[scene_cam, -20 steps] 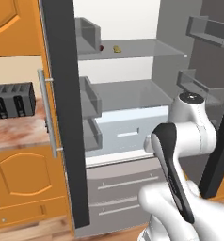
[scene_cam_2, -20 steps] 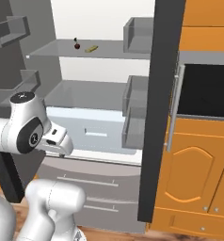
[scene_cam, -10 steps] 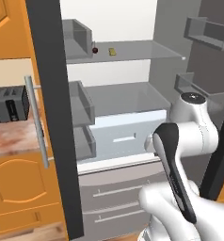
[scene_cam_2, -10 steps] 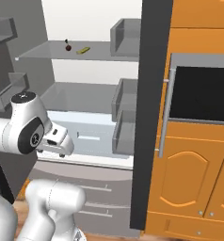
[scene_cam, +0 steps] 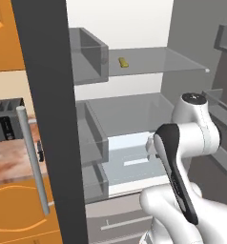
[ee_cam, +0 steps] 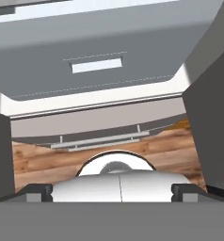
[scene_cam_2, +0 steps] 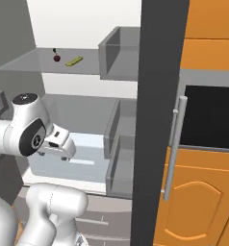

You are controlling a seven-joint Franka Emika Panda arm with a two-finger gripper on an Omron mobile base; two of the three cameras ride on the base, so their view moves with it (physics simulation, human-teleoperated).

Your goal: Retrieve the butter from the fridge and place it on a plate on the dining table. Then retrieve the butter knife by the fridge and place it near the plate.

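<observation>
**Fridge open, butter on the upper shelf, gripper empty**

Inside the open fridge [scene_cam: 134, 109], on the upper glass shelf [scene_cam: 158, 62], the butter [scene_cam: 123, 62] lies as a small pale yellow block about halfway back on the shelf. In the right base view the butter [scene_cam_2: 74, 61] sits just beside a small dark red fruit [scene_cam_2: 56, 58], which lies at about 9 o'clock from it; the two are close but apart. A grey door bin [scene_cam_2: 119, 53] hangs at shelf height at about 3 o'clock from the butter.

The white arm [scene_cam: 182, 157] stands in front of the fridge's lower compartments, well below the shelf with the butter. In the right base view the gripper [scene_cam_2: 58, 150] is low, in front of the pale crisper drawer [scene_cam_2: 82, 158], pointing downward. In the hand view the gripper [ee_cam: 114, 190] shows its two dark fingertips [ee_cam: 38, 192] set far apart at the bottom edge, with nothing between them: the jaws stand wide open and hold nothing. Beyond them lie a grey fridge drawer with a bar handle [ee_cam: 100, 140] and a wooden floor [ee_cam: 170, 146].

At about 9 o'clock of the left base view, past the dark edge of the open door [scene_cam: 48, 119] and its bar handle [scene_cam: 33, 162], a black toaster [scene_cam: 5, 124] stands on a marbled surface [scene_cam: 10, 162] above orange cabinets [scene_cam: 15, 209].
</observation>
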